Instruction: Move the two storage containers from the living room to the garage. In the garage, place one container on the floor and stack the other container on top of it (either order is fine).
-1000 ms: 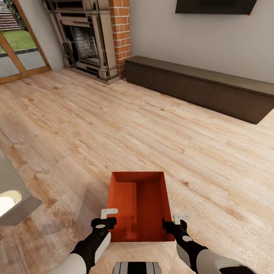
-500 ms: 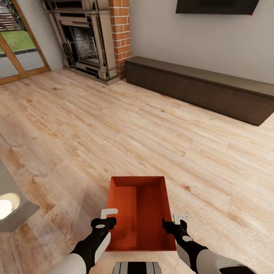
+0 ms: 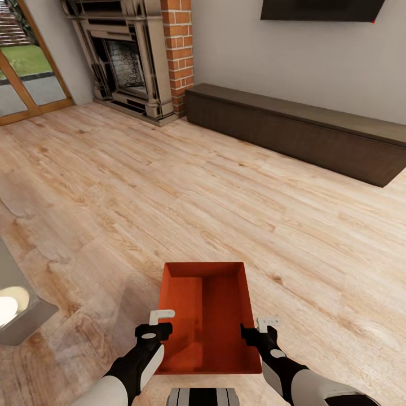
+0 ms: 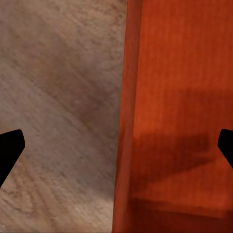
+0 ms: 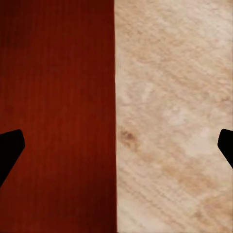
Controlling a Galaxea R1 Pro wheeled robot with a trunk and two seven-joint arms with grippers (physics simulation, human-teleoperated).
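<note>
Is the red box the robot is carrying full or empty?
Empty. The head view looks straight into the storage container, and all you see is its bare red-orange bottom and inside walls.

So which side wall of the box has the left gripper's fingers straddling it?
The storage container's left long wall, the one on the robot's left. The left gripper has one finger outside over the wood floor and one inside; the right gripper straddles the opposite wall.

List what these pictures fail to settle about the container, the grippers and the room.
- Grip: in both wrist views the fingertips sit wide apart astride a wall of the storage container; contact cannot be told.
- TV: head view, cropped by the top edge.
- Grey table: cut by the left edge.
</note>
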